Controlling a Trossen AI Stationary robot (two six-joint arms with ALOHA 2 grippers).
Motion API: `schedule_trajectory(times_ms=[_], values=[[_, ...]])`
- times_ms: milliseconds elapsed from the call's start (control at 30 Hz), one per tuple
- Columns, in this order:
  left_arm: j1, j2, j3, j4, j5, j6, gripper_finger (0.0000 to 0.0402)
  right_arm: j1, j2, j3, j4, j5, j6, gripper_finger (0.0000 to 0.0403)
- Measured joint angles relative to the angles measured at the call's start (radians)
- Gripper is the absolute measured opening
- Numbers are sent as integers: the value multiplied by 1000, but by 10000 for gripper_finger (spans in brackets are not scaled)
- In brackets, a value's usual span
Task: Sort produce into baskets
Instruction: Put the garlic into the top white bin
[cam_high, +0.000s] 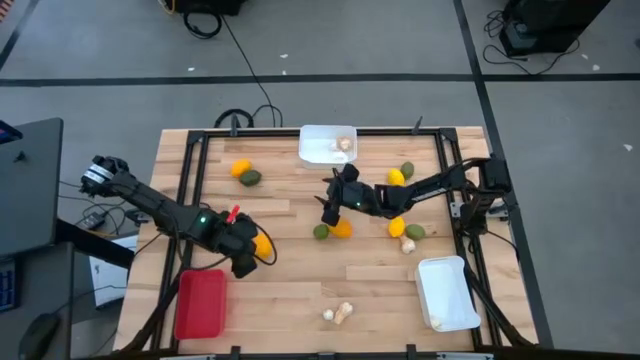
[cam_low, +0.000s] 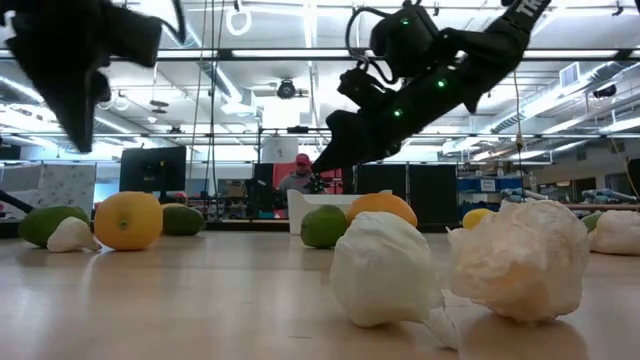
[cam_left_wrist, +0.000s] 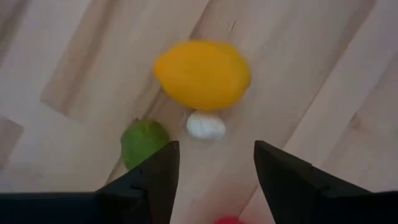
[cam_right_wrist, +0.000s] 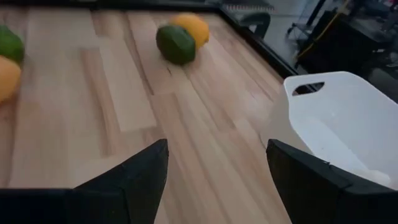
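Observation:
My left gripper (cam_high: 246, 262) is open and empty near the table's left front, beside the red basket (cam_high: 200, 303). In its wrist view the fingers (cam_left_wrist: 216, 149) stand above a yellow-orange fruit (cam_left_wrist: 202, 74), a white garlic bulb (cam_left_wrist: 205, 126) and a green fruit (cam_left_wrist: 144, 142), all resting on the wood. My right gripper (cam_high: 328, 208) is open and empty over the table's middle, above a green fruit (cam_high: 320, 232) and an orange one (cam_high: 342, 229). Its wrist view (cam_right_wrist: 217, 149) shows the far white basket (cam_right_wrist: 348, 118).
The far white basket (cam_high: 327, 143) holds garlic. Another white basket (cam_high: 447, 292) stands front right. Loose fruit lies far left (cam_high: 245, 174), far right (cam_high: 400, 174) and mid right (cam_high: 405, 230). Two garlic bulbs (cam_high: 337, 313) lie near the front edge. A person (cam_low: 297, 175) shows beyond the table.

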Motion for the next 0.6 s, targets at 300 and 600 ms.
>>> schedule_trajectory(times_ms=[300,600], values=[[-11,9,-149,211,-5,49,214,-3,0,-25,74,-14,-9,281],[-11,9,-263,320,-32,125,214,-3,0,-25,80,-15,-8,281]])
